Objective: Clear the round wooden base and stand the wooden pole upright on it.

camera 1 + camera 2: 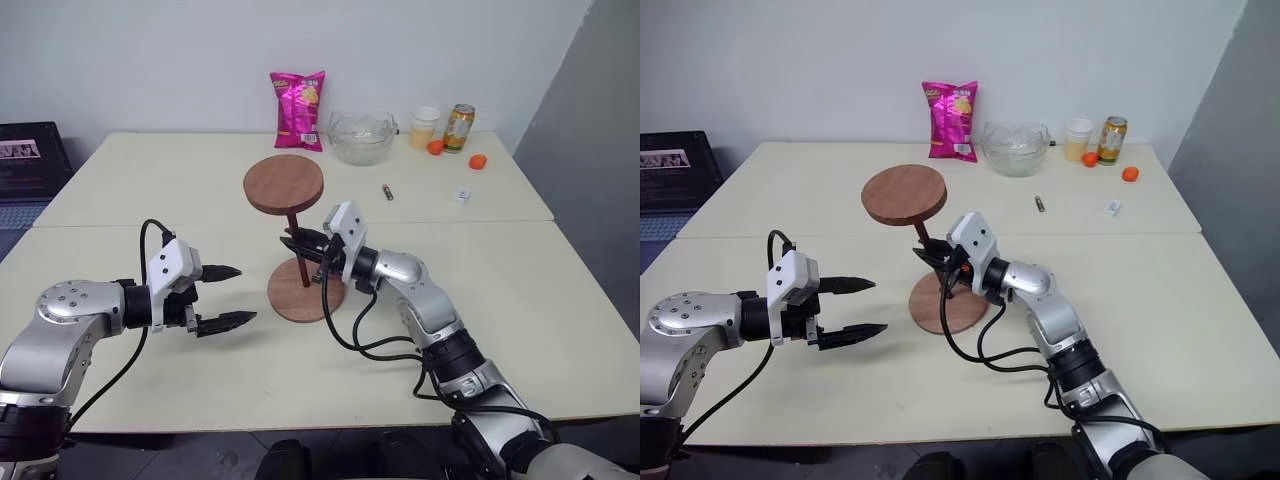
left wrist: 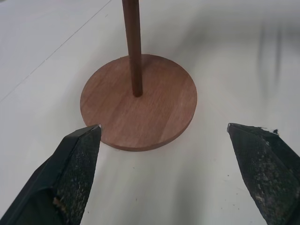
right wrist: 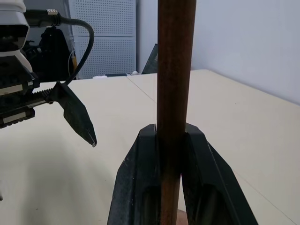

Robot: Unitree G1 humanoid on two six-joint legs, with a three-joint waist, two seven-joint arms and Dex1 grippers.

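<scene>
**Pole seated in the base, right gripper not yet let go**

The wooden pole [image 1: 297, 245] stood upright with its foot at the centre hole of the round wooden base [image 1: 305, 292], disc end up. The right gripper [image 1: 303, 244] was clamped on the shaft at mid-height. The left gripper [image 1: 226, 296] hovered at the base's nine o'clock, jaws wide and empty. The base looked cleared. Judged next: release gently and withdraw without tipping the top-heavy pole

Left gripper [image 1: 229, 296] fingers spread; right gripper [image 1: 297, 243] fingers clamped.
</scene>
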